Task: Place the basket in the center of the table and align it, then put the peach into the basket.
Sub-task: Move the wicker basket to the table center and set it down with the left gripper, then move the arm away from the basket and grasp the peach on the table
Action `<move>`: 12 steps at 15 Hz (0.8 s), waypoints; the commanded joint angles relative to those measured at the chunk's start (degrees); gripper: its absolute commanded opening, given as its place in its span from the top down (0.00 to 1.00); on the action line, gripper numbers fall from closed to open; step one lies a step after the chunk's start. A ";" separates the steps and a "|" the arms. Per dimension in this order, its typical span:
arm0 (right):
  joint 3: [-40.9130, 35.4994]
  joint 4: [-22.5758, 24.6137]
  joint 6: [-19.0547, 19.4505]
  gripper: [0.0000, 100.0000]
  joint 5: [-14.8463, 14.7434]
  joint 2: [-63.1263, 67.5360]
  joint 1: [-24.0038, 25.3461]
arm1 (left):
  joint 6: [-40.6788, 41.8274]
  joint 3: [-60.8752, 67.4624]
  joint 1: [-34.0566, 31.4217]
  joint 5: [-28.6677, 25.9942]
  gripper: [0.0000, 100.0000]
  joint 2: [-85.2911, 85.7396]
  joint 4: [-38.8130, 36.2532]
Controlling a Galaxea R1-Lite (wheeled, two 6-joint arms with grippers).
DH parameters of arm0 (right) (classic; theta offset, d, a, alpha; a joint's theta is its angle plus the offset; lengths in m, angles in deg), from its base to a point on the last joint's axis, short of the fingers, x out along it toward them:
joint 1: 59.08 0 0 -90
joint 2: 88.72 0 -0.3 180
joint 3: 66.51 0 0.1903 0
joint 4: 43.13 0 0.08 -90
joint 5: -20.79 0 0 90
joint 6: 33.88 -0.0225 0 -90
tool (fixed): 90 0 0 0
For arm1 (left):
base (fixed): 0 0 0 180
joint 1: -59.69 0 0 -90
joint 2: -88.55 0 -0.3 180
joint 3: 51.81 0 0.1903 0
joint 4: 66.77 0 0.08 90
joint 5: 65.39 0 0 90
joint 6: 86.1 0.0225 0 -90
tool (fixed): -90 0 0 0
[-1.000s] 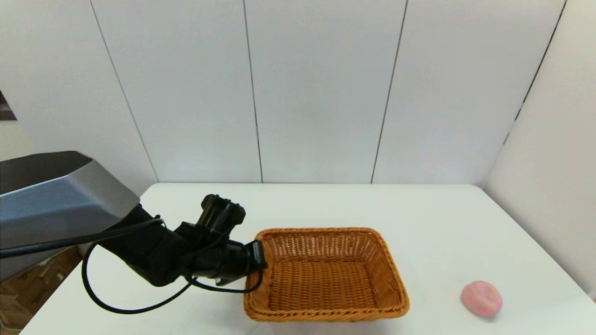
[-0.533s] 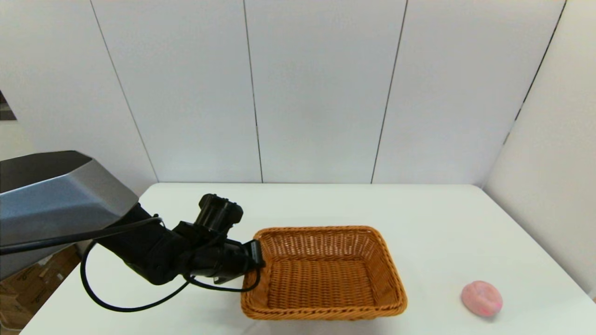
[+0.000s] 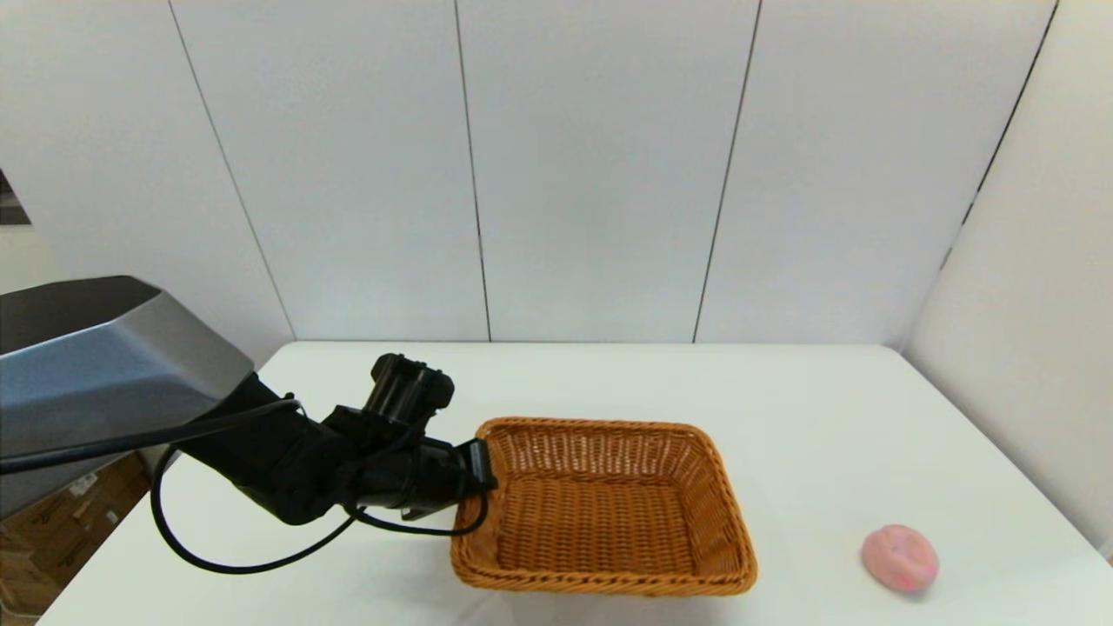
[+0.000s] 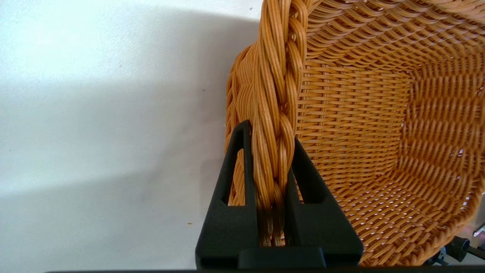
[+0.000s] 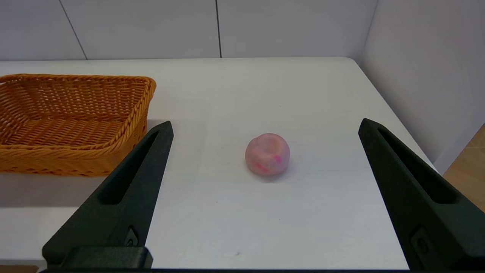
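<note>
The orange-brown wicker basket (image 3: 609, 509) sits near the front middle of the white table (image 3: 809, 417), turned slightly askew. My left gripper (image 3: 480, 474) is shut on the braided rim at the basket's left end; the left wrist view shows the rim (image 4: 278, 94) pinched between both fingers, with my left gripper (image 4: 269, 136) around it. The pale-pink peach (image 3: 900, 557) lies alone at the front right of the table. In the right wrist view my right gripper (image 5: 265, 127) hangs open, short of the peach (image 5: 267, 153), with the basket (image 5: 72, 121) off to one side. The right arm is out of the head view.
White wall panels (image 3: 600, 165) close off the table's far side and right side. The table's right edge (image 5: 398, 113) runs well to the right of the peach. Cardboard boxes (image 3: 52, 530) sit on the floor past the left edge.
My left gripper has shifted the basket's left end a little away from me, so the basket has turned slightly and edged left. The peach has not moved.
</note>
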 commanded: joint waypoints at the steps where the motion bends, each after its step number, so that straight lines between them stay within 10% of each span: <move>1: 0.00 -0.02 0.00 0.00 -0.03 0.07 0.02 | -0.25 -0.11 0.25 -0.02 1.00 0.21 -0.18; 2: 0.00 -0.02 0.00 0.00 -0.03 0.07 0.02 | -0.25 -0.11 0.17 -0.02 0.00 0.21 -0.18; 12: 0.00 -0.02 0.00 0.00 -0.03 0.07 0.02 | 2.47 0.24 -1.42 1.82 0.00 18.49 1.41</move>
